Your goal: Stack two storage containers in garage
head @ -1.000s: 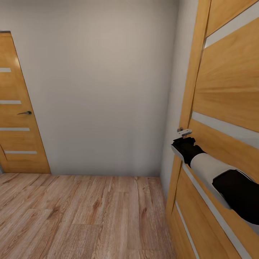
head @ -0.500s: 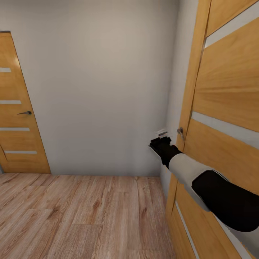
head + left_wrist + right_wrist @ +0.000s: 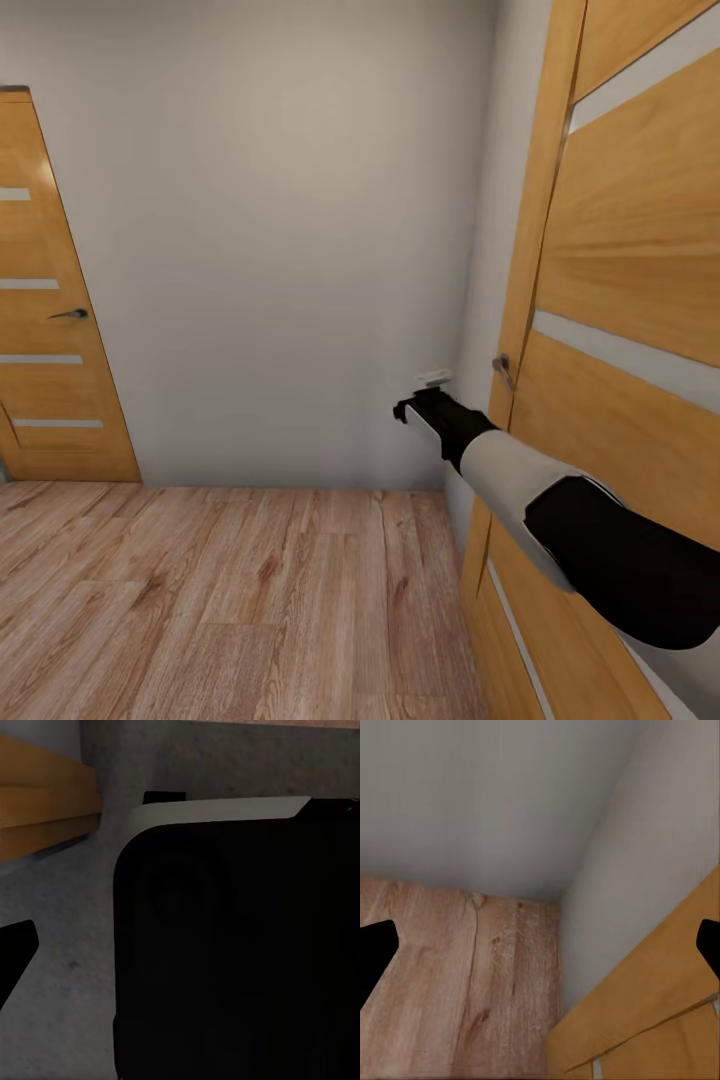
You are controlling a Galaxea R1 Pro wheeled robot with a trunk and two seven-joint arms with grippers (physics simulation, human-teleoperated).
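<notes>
The two storage containers aren't showing up anywhere here; as rigid, light bins, they're probably wanting a rim grab. Right claw (image 3: 418, 396) is hanging open, empty, just at 9 o'clock of the door handle (image 3: 502, 368). Left claw: can't tell.

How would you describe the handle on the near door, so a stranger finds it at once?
Start at the big wooden door at the right. On its left edge, halfway up, sits a small metal lever handle. Unlike the far door's handle, it is just beside the right gripper.
</notes>
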